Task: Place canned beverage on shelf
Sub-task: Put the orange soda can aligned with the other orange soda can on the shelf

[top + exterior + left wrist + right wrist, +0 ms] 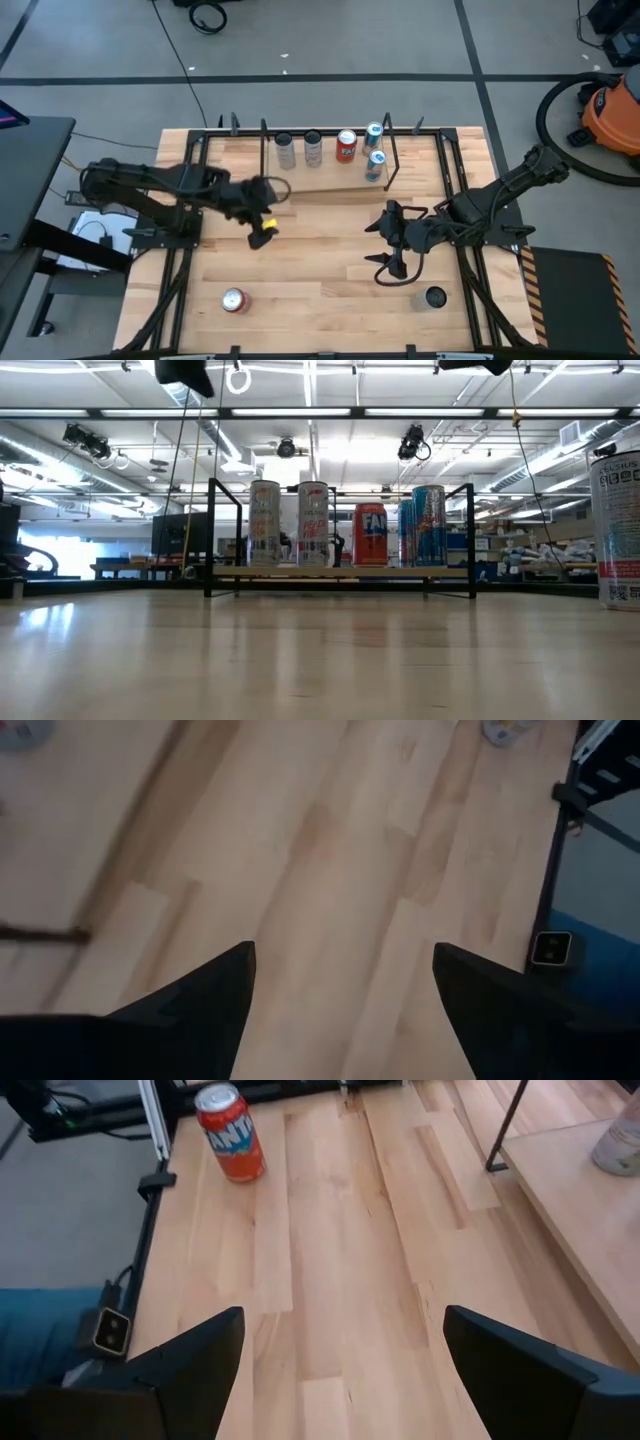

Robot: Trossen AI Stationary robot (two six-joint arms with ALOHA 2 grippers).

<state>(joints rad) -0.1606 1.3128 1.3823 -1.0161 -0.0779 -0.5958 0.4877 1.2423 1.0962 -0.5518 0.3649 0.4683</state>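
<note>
1. Wooden table (320, 270): pale plank top, nearest the low camera and filling the foreground of that view; it carries everything listed below.
2. Shelf (330, 185): low rack of thin black rods around a light wood board, standing at the far edge of the table, between the two arms.
3. Left arm: reaches in from the left side, with the left gripper (262, 232) raised over bare planks near the shelf's left end. Its fingers (200, 995) stand partly spread, with only table surface between them and nothing held.
4. Right arm: reaches in from the right side, with the right gripper (385, 265) over the middle of the table, in front of the shelf's right end. Its fingers (190, 1355) are spread wide and empty.
5. Cans on the shelf, all upright in a row: two silver cans (265, 523) (313, 523) at the left, an orange Fanta can (370, 534) beside them, and two blue-and-silver cans (430, 525) at the right end, one behind the other as the high view shows.
6. Loose orange Fanta can (233, 300): upright on the table near its front left, well apart from the shelf; it also shows ahead of the right gripper in the right wrist view (230, 1132).
7. Dark-topped can (435, 297): upright near the front right, just beside the right arm; in the low view a white lettered can (618, 525) stands at the right edge.
</note>
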